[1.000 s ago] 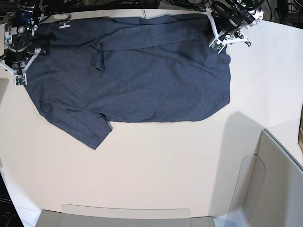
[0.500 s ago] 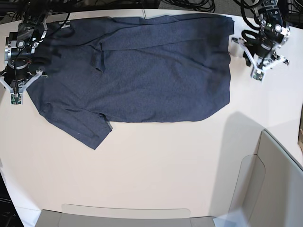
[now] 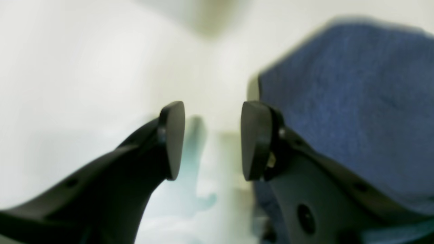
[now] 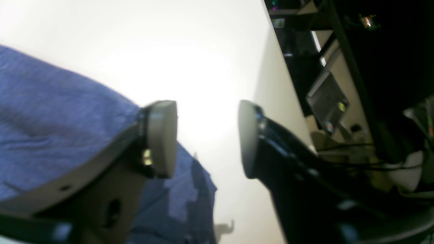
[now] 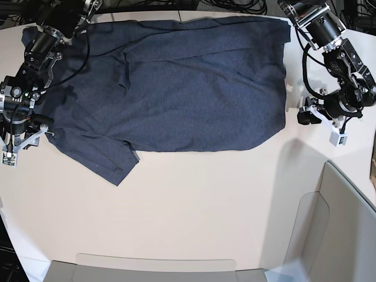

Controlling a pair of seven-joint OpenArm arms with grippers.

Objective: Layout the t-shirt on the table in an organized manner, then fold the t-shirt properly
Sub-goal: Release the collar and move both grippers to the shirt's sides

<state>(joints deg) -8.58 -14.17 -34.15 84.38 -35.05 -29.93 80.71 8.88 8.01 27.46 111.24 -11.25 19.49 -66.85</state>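
The heathered blue-grey t-shirt (image 5: 176, 88) lies spread flat along the far part of the smooth off-white worktop (image 5: 194, 200), one short sleeve angling toward the near edge. The left end effector (image 3: 212, 140) and the right end effector (image 4: 206, 137) both stand parted, rounded pads holding nothing, each just beside the cloth's edge.

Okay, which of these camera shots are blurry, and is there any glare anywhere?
Left wrist view: the t-shirt and table are smeared soft. Right wrist view: a blown-out glare patch on the table beyond the right gripper. Base view: sharp and evenly lit.
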